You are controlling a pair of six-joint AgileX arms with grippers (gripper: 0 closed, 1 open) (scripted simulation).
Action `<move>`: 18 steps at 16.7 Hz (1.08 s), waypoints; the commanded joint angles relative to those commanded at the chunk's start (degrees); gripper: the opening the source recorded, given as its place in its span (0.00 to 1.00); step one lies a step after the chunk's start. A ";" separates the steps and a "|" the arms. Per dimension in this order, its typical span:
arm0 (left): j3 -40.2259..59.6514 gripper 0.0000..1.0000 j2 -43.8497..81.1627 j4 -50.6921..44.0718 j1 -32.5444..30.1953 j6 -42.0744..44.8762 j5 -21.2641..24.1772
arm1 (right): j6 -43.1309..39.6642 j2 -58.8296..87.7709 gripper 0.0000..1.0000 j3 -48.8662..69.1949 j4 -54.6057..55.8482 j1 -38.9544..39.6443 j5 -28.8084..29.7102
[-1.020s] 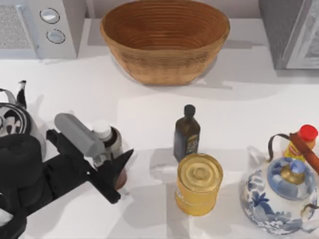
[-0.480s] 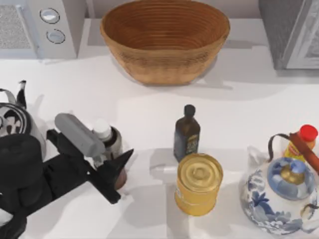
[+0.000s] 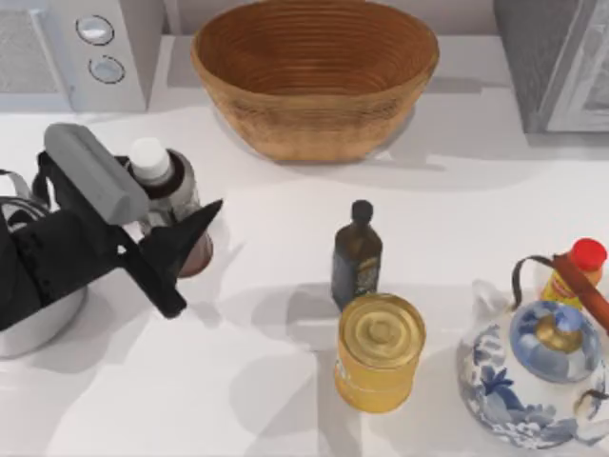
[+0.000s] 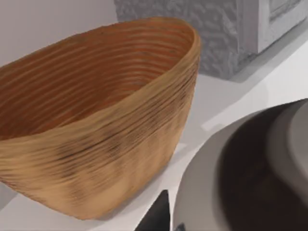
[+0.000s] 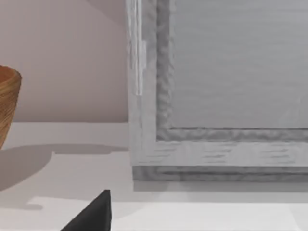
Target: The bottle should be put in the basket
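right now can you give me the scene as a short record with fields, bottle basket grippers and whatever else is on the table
bottle: white-capped bottle, upright, at the table's left, held in the left gripper
basket: wicker basket at the table's far middle, nothing in it
left gripper: shut on the bottle, short of the basket
right gripper: one dark fingertip in the right wrist view
others: dark bottle, yellow can, blue-and-white teapot, red-capped yellow bottle
task: not yet done
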 joint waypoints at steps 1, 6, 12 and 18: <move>1.16 0.00 -4.02 -5.37 2.14 1.40 2.01 | 0.00 0.00 1.00 0.00 0.00 0.00 0.00; 4.10 0.00 -24.64 -35.57 13.76 7.92 12.27 | 0.00 0.00 1.00 0.00 0.00 0.00 0.00; 1.52 0.00 -43.27 -61.41 25.35 12.20 21.54 | 0.00 0.00 1.00 0.00 0.00 0.00 0.00; -1.66 0.00 -50.69 -70.01 30.04 12.87 24.61 | 0.00 0.00 1.00 0.00 0.00 0.00 0.00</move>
